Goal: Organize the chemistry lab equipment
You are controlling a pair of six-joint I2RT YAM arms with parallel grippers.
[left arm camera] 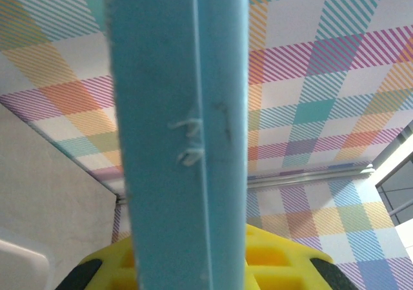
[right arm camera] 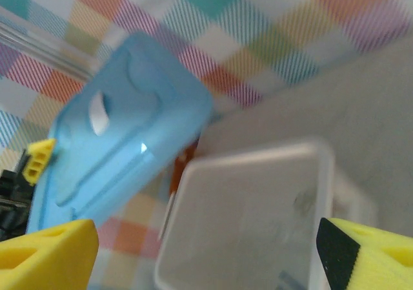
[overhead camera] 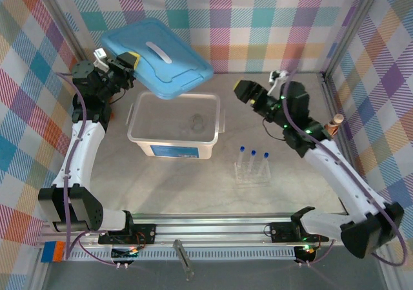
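Left gripper [overhead camera: 131, 61] is holding the blue lid [overhead camera: 164, 57] aloft at upper left.
Its jaws are clamping the lid's edge; the right gripper [overhead camera: 244, 90] is hovering right of the open bin [overhead camera: 139, 135], jaws apart. Three test tubes [overhead camera: 253, 154] are standing in the rack [overhead camera: 251, 176], lower centre-right.

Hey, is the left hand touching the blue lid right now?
Touching. The left wrist view shows the blue lid clamped edge-on between the left hand's yellow fingers.

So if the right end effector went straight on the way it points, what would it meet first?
Likely the blue lid; the open right end effector aims at it, though depth is unclear.
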